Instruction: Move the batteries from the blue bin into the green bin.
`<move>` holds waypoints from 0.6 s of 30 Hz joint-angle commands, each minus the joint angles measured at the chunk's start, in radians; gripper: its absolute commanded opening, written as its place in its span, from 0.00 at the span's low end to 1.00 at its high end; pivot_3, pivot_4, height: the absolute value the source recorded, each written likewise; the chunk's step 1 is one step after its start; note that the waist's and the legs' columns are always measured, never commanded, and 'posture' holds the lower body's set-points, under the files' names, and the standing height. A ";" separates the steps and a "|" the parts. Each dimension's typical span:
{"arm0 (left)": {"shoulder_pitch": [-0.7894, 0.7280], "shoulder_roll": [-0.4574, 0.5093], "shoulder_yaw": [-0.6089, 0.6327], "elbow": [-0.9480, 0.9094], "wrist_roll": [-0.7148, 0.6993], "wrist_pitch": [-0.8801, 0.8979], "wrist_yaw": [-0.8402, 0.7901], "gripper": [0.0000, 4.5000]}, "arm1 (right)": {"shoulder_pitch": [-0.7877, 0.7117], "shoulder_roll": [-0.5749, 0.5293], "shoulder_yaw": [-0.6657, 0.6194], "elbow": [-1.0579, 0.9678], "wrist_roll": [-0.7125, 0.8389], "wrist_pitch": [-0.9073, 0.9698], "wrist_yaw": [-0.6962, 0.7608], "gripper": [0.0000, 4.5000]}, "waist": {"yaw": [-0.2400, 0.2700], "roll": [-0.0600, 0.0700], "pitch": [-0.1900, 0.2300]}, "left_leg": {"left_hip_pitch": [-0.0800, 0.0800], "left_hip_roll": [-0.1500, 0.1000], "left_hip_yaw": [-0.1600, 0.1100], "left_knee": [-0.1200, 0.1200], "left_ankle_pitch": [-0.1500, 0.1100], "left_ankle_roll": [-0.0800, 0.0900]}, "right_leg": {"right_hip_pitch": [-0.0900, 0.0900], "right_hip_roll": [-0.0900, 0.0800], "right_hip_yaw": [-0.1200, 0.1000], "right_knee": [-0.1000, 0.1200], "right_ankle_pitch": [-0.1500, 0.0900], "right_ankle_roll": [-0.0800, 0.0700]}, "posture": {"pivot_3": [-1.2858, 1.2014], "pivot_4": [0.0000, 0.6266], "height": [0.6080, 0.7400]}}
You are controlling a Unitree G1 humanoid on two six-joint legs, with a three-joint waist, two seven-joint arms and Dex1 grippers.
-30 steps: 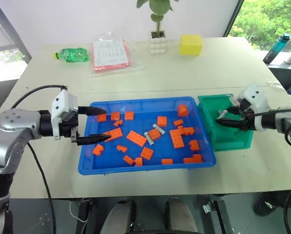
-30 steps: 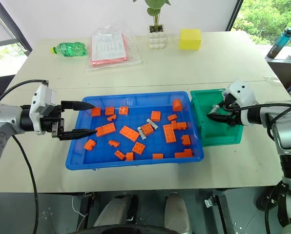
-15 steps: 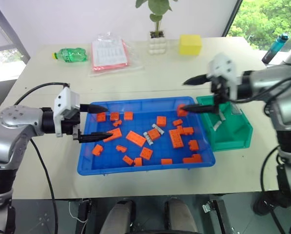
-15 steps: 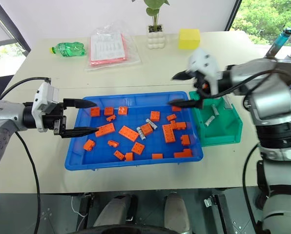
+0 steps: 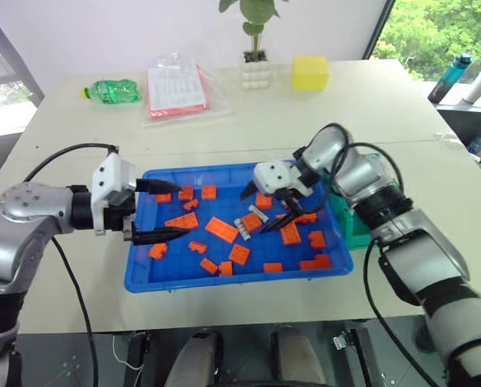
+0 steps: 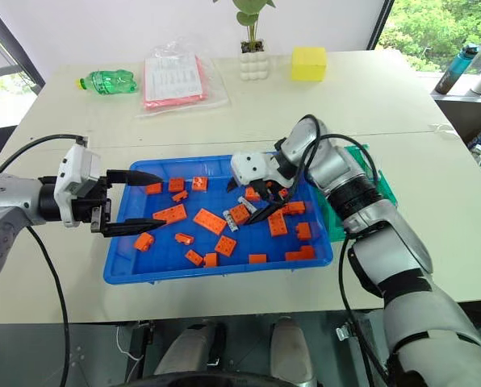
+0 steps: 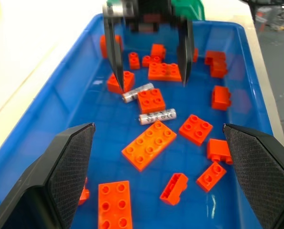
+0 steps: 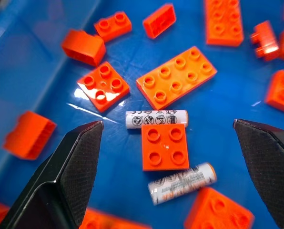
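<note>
Two silver-grey batteries (image 8: 156,119) (image 8: 181,182) lie in the middle of the blue bin (image 5: 224,282), flanking a square orange brick. My right gripper (image 5: 258,211) hangs open just above them, one finger on each side of the pair. It holds nothing, and it also appears in the left wrist view (image 7: 151,86). My left gripper (image 5: 180,210) stands open and empty over the bin's left end. The green bin (image 5: 353,230) sits against the blue bin's right side, mostly hidden behind my right arm.
Several orange bricks (image 5: 224,229) are scattered through the blue bin. At the table's far side are a green bottle (image 5: 111,89), a plastic sleeve of papers (image 5: 176,87), a white plant pot (image 5: 255,74) and a yellow block (image 5: 311,72).
My right gripper opened wide at the green bin, then swung left and down over the batteries in the blue bin. My left gripper stayed where it was.
</note>
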 commanded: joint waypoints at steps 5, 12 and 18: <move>0.030 0.027 0.075 -0.056 -0.034 0.020 0.024 1.00 | -0.010 0.071 -0.002 0.068 -0.040 -0.065 0.009 1.00 | 0.002 0.000 0.000 | 0.000 0.000 -0.001 0.000 0.000 0.000 | 0.000 0.000 0.000 0.000 0.000 0.000 | 0.52 0.24 0.90; 0.012 0.024 0.068 -0.051 -0.033 0.027 0.023 1.00 | 0.029 0.101 -0.009 0.099 -0.065 -0.070 -0.012 0.82 | 0.001 0.000 0.000 | 0.000 0.000 -0.001 0.000 0.000 0.000 | 0.000 0.000 0.000 0.000 0.000 0.000 | 0.52 0.24 0.90; -0.026 0.010 0.038 -0.027 -0.024 0.019 0.016 1.00 | 0.048 0.079 -0.036 0.042 -0.053 -0.045 -0.025 0.50 | 0.002 0.000 0.000 | 0.000 0.000 -0.001 0.000 0.000 0.000 | 0.000 0.000 0.000 0.000 0.000 0.000 | 0.52 0.24 0.90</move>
